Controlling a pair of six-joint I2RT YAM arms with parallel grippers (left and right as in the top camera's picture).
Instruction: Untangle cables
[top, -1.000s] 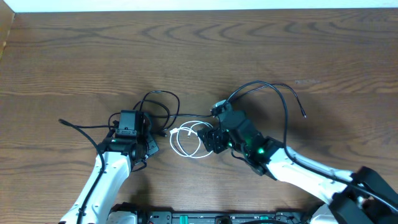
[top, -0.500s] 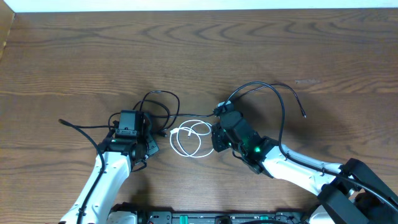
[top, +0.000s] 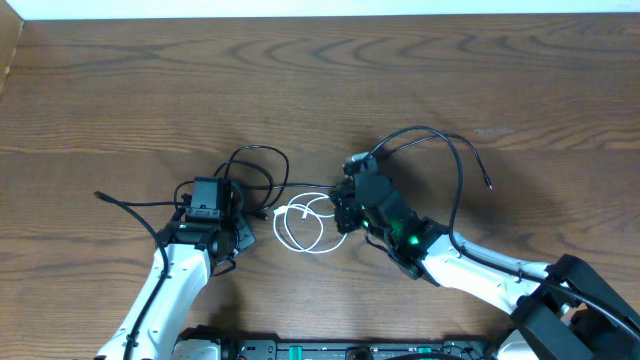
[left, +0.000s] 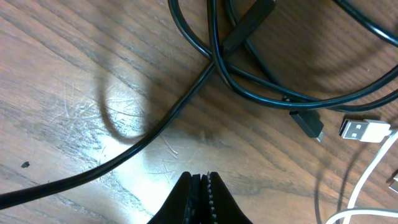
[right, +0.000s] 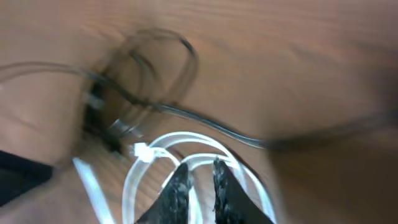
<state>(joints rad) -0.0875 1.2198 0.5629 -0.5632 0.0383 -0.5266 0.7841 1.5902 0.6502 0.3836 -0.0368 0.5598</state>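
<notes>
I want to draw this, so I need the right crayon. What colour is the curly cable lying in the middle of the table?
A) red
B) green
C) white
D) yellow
C: the looped cable in the middle is white, while the other cables near it are black.

Brown wood-grain table (top: 320, 90), scuffed in places, white strip (top: 300, 8) along far edge.

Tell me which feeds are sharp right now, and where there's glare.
Overhead: sharp, evenly lit. Left wrist: black cables crisp, with a pale glare patch on the table. Right wrist: heavily blurred, the white cable smeared.
</notes>
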